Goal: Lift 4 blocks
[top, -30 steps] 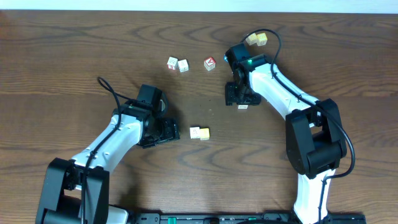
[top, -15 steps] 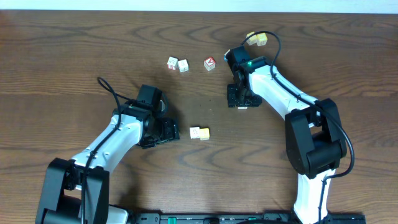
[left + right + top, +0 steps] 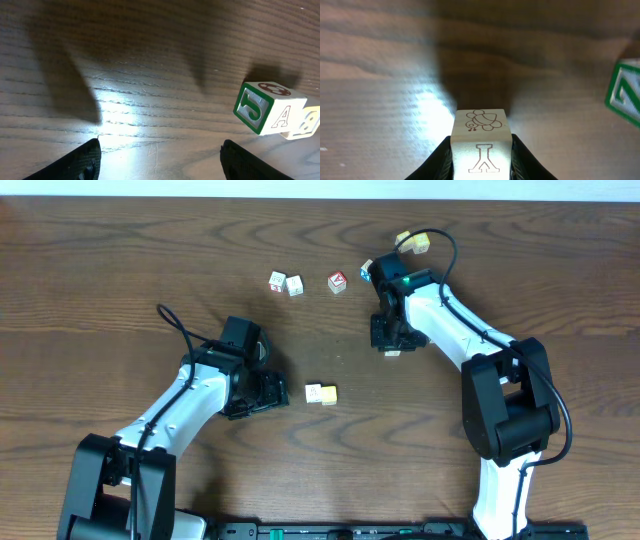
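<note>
Dark wood-grain bench (image 3: 120, 270); right hand (image 3: 481, 159) clenched on a cream block (image 3: 481, 124) marked with a turtle and a letter; left hand (image 3: 161, 155) spread wide, empty, near the cream-and-yellow block pair (image 3: 320, 393).

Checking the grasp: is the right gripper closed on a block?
Shut. The right gripper has both fingers against the cream block in its wrist view.

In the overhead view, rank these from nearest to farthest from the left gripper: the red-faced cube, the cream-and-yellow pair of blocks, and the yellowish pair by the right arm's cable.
From the left gripper:
1. cream-and-yellow pair: right beside its open fingers, toward the middle.
2. red-faced cube: well farther back, past the middle.
3. yellowish pair: farthest, at the far back on the right side.
</note>
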### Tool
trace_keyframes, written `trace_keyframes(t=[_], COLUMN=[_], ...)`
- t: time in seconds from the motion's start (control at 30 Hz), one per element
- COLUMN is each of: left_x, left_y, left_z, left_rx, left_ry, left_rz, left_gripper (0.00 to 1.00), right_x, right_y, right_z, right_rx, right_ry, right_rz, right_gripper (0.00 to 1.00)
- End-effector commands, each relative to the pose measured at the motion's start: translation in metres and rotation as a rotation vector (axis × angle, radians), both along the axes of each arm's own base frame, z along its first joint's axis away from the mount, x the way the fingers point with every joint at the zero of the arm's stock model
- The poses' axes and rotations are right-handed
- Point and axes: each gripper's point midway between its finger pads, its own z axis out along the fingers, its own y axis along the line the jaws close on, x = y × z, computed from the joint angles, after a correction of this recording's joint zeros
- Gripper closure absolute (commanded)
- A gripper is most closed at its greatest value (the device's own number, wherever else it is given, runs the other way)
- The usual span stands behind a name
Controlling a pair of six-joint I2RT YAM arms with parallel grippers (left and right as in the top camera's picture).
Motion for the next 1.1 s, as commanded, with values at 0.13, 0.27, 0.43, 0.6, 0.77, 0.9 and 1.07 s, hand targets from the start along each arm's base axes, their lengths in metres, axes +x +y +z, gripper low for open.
trace_keyframes(t=[0.13, 0.27, 0.43, 0.6, 0.77, 0.9, 1.07], left_x=[0.003, 0.003, 0.005, 0.006, 0.006, 0.006, 0.006], left_y=[0.001, 0.001, 0.000, 0.000, 0.000, 0.000, 0.000], left_z=[0.003, 0.003, 0.004, 0.004, 0.004, 0.004, 0.004], left_rx=[0.011, 0.011, 0.008, 0.008, 0.008, 0.007, 0.007], left_ry=[-0.015, -0.016, -0.026, -0.026, -0.028, -0.030, -0.029], left_rz=[-0.010, -0.010, -0.010, -0.010, -0.010, -0.010, -0.010], left_gripper=[0.23, 0.23, 0.23, 0.23, 0.23, 0.23, 0.23], right_x=[-0.014, -0.036, -0.061, -0.080, -0.084, -0.086, -0.088], right_y=[0.008, 0.030, 0.047, 0.060, 0.077, 0.091, 0.094], right_z=[0.018, 0.025, 0.029, 0.028, 0.027, 0.025, 0.022], right_rx=[0.057, 0.192, 0.243, 0.213, 0.216, 0.204, 0.129], right_ry=[0.070, 0.176, 0.269, 0.306, 0.288, 0.260, 0.224], right_rz=[0.011, 0.029, 0.048, 0.100, 0.138, 0.136, 0.114], right_gripper=[0.76, 0.83, 0.82, 0.81, 0.78, 0.78, 0.74])
